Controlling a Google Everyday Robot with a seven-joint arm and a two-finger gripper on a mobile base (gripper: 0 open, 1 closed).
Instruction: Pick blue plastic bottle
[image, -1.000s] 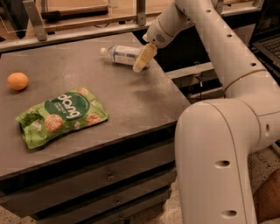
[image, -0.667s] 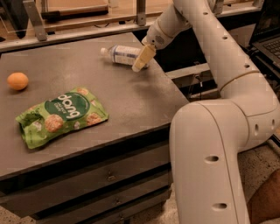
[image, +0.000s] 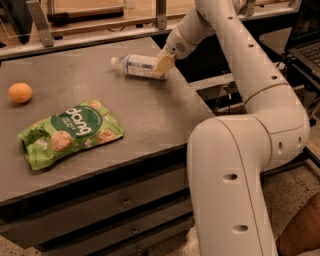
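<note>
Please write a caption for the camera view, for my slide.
The gripper at the blue plastic bottle lying on the table; a green snack bag and an orange lie apart.

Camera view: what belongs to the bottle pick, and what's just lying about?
Job:
bottle, lying on its side
gripper, at the bottle's base end

Lying about:
orange
green bag

One camera looks down at a slant over the dark grey tabletop (image: 150, 115); the white robot arm (image: 240, 165) fills the near right foreground; the gripper (image: 161, 67) sits far across, near the back edge.
</note>
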